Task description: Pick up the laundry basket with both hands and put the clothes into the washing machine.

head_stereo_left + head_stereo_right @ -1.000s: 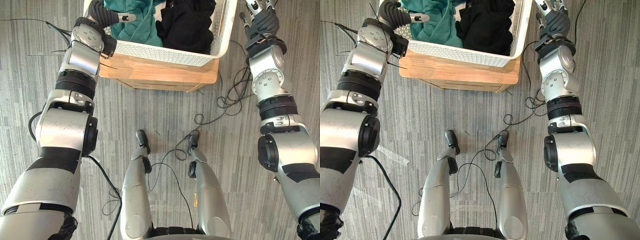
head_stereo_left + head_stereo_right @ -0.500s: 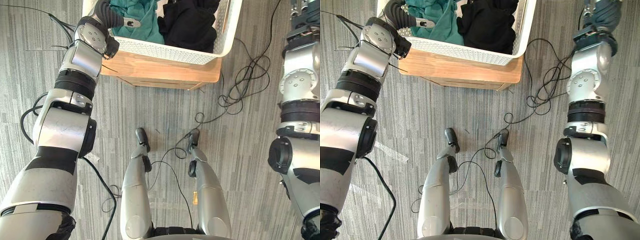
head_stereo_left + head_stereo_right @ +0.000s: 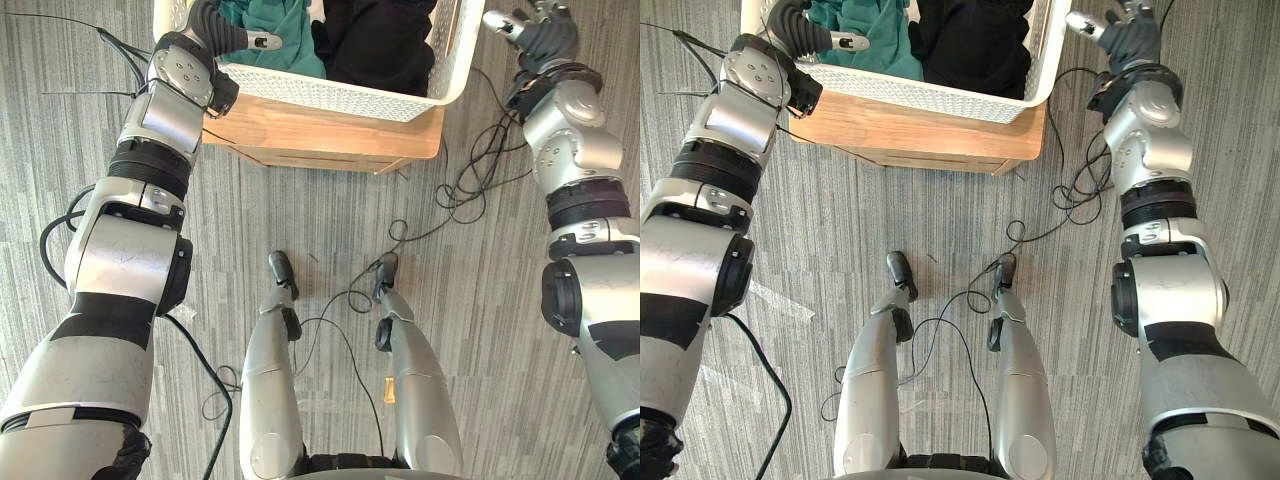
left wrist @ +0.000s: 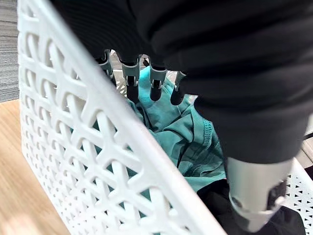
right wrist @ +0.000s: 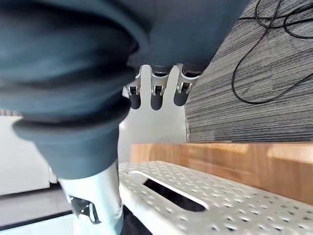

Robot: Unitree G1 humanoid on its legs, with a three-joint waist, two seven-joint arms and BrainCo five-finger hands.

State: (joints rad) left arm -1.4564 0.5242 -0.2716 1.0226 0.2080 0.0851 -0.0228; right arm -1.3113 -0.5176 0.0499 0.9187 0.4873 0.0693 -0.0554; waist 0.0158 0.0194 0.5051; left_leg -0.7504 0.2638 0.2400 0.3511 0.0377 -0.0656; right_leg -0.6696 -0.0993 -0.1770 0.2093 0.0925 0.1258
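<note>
Left wrist view: left hand reached slack-fingered inside the white plastic lattice laundry basket. Right hand hovered spread, upper right of left eye view.

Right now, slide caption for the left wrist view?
Left robot hand inside the white lattice plastic laundry basket, poised above a crumpled teal cloth garment.

Low wooden stand on grey plank floor — white laundry basket on top
</note>
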